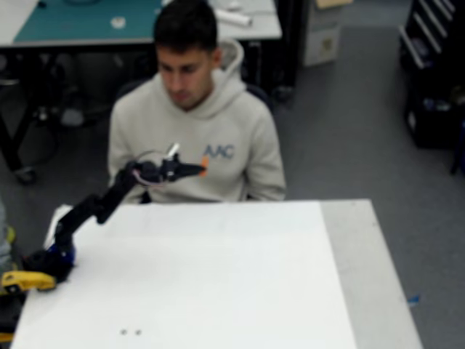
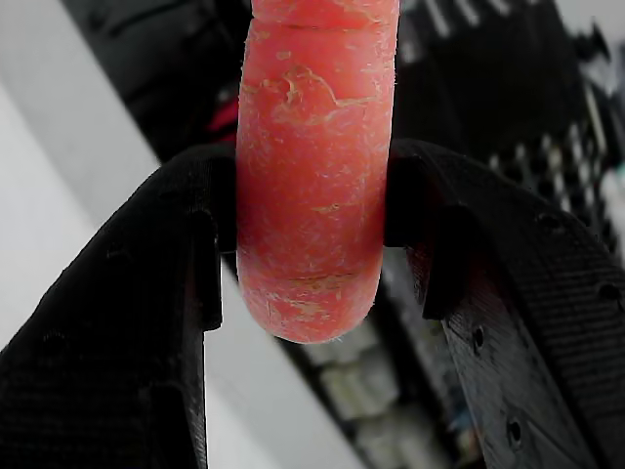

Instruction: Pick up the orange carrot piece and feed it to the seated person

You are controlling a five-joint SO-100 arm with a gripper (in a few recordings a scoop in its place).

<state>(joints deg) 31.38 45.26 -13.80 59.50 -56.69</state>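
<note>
Aloft, carrot piece (image 2: 314, 176) in gripper (image 2: 311, 225)

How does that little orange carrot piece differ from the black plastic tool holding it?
The orange carrot piece is bright, rounded and rough-skinned; the black plastic tool is dark, angular and finely ribbed. The carrot piece is one short nub, while the tool has two long fingers, one on each side of it. Both hang above the white table.

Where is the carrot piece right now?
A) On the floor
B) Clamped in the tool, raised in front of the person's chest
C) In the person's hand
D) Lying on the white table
B: the wrist view shows the carrot pinched in the tool; the fixed view shows it up by the person's chest.
</note>
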